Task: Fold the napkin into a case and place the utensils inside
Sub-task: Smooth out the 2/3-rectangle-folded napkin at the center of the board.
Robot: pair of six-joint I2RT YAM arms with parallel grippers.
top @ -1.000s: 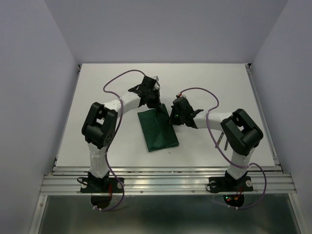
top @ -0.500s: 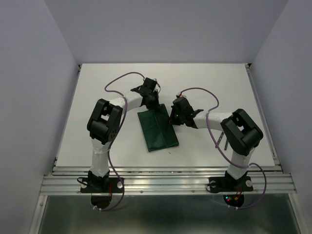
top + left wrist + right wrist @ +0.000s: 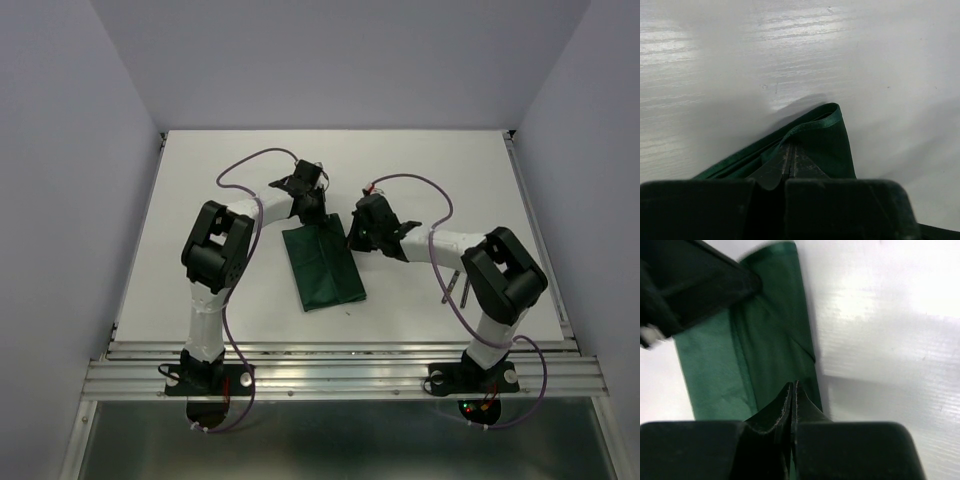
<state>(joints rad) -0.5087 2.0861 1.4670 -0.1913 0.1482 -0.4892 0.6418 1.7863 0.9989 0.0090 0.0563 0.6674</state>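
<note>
The dark green napkin (image 3: 325, 270) lies folded into a long strip in the middle of the table. My left gripper (image 3: 312, 218) is at its far right corner. In the left wrist view the jaws (image 3: 790, 146) are shut, with the napkin's raised corner hem (image 3: 832, 140) curling over their tips. My right gripper (image 3: 352, 243) is at the far right edge. Its jaws (image 3: 793, 385) are shut, with the tips over the napkin's right fold (image 3: 770, 340). The utensils (image 3: 459, 285) lie to the right, mostly hidden under my right forearm.
The left arm's black wrist (image 3: 690, 285) fills the upper left of the right wrist view, close to my right fingers. Purple cables loop above both wrists. Grey walls stand around the white table (image 3: 240, 290).
The left arm's elbow swung right and its wrist turned a little at the napkin's corner. The right arm's elbow shifted slightly right and up. The napkin stayed put.
</note>
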